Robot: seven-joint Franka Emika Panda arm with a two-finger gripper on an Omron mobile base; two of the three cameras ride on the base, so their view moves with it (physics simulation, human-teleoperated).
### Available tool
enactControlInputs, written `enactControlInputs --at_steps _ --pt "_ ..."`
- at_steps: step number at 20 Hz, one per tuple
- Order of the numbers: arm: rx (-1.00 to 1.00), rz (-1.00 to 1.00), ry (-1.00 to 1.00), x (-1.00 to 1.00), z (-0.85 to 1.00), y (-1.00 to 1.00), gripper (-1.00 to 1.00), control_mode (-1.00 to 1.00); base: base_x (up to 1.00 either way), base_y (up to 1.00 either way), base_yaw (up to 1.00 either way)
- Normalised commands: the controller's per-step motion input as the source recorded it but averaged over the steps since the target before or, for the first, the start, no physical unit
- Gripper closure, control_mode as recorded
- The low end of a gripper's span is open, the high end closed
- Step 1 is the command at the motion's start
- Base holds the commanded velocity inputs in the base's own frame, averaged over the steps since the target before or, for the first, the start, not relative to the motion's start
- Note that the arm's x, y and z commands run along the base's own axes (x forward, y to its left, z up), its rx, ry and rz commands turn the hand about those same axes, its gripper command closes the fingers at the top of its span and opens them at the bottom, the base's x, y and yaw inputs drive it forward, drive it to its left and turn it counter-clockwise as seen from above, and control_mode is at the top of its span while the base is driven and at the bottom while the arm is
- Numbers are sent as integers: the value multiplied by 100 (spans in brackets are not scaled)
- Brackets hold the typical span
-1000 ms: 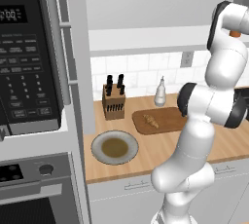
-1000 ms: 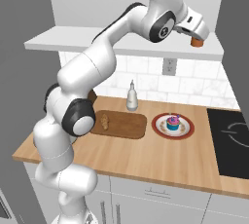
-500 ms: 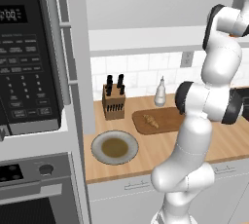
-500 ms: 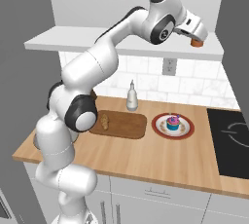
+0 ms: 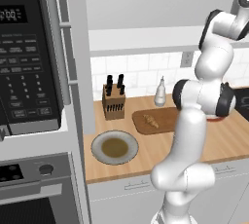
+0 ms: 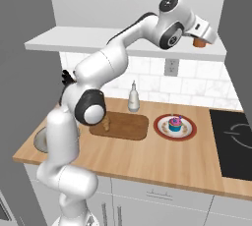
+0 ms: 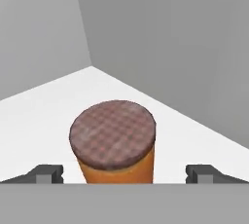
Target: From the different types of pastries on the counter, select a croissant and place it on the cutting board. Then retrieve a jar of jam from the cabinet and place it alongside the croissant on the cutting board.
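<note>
Gripper (image 7: pixel 124 172): we see it spread wide, one fingertip on each side of the jar, touching neither.
Jar of jam (image 7: pixel 113 142): upright on the cabinet (image 6: pixel 123 43) floor.
Croissant (image 5: pixel 150 120): lying on the cutting board (image 5: pixel 165 121).

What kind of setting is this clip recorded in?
A rendered home kitchen, by the look of it: a wood-grain counter with tiled backsplash, a built-in microwave above an oven, a knife block and a cutting board holding a croissant.
</note>
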Motion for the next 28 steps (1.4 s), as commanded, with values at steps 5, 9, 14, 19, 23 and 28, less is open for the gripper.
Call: enactControlInputs --at_steps 5,9,14,19,23,28 --pt "0 0 0 43 3 -12 -100 -100 0 0 0" --pt "0 0 0 34 1 -11 -100 -100 0 0 0" --pt "0 0 0 21 0 -2 100 -100 0 0 0" --pt "0 0 0 1 0 -3 100 -100 0 0 0" --pt "0 3 -24 -55 27 7 100 -100 0 0 0" --pt "0 15 -36 -100 24 34 100 -100 0 0 0"
